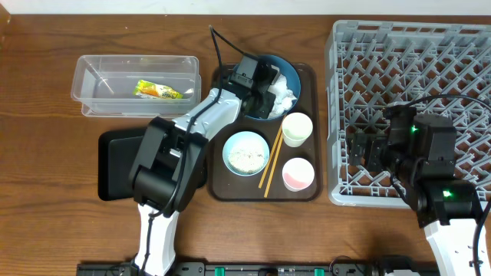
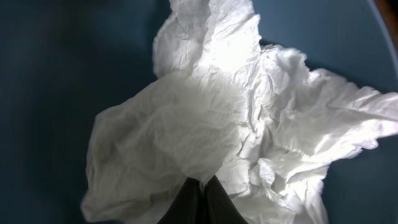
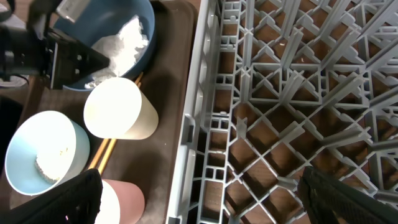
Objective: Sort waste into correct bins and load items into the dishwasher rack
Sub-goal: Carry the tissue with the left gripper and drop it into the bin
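Note:
My left gripper (image 1: pixel 268 90) is down in the dark blue plate (image 1: pixel 290 66), and its fingers (image 2: pixel 200 194) are shut on the crumpled white tissue (image 2: pixel 211 118). The tissue also shows in the overhead view (image 1: pixel 287 93). My right gripper (image 1: pixel 367 147) is open and empty above the left part of the grey dishwasher rack (image 1: pixel 430 46). The snack wrapper (image 1: pixel 157 90) lies in the clear tub (image 1: pixel 100 69). The pale blue bowl (image 1: pixel 245 152) holds rice scraps. A white cup, a pink cup and the chopsticks (image 1: pixel 271 162) lie on the brown tray.
The black tray (image 1: pixel 115 161) lies left of the brown serving tray (image 1: pixel 230 188), partly under my left arm. The rack's left wall (image 3: pixel 196 118) stands close to the cups.

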{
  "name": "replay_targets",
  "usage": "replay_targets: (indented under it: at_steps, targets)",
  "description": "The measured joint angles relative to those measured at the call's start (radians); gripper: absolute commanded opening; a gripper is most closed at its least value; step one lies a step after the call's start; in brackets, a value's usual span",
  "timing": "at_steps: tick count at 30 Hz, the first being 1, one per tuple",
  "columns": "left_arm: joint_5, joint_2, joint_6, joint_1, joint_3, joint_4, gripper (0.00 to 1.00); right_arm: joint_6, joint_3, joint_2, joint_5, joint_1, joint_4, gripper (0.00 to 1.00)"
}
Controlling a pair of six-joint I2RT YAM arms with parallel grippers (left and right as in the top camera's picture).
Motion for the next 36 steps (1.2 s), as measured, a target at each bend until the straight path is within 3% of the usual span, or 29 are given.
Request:
replay_targets:
  at_steps: [7,13,27,30,33,36]
  targets:
    - [-0.098,-0.208,-0.017,0.031,0.000,-0.071,0.06,0.000,0.000,0.000,0.000,0.000,0.000,0.99]
    - [-0.126,-0.375,-0.050,0.148,0.000,-0.146,0.06,0.000,0.000,0.000,0.000,0.000,0.000,0.99]
    - [-0.138,-0.388,-0.097,0.458,0.000,-0.234,0.07,0.000,0.000,0.000,0.000,0.000,0.000,0.99]
    - [-0.138,-0.373,-0.098,0.488,-0.003,-0.234,0.11,0.000,0.000,0.000,0.000,0.000,0.000,0.99]
    - [-0.138,-0.356,-0.094,0.504,-0.008,-0.235,0.33,0.000,0.000,0.000,0.000,0.000,0.000,0.99]
    - [-0.141,-0.350,-0.101,0.508,-0.019,-0.235,0.39,0.000,0.000,0.000,0.000,0.000,0.000,0.99]
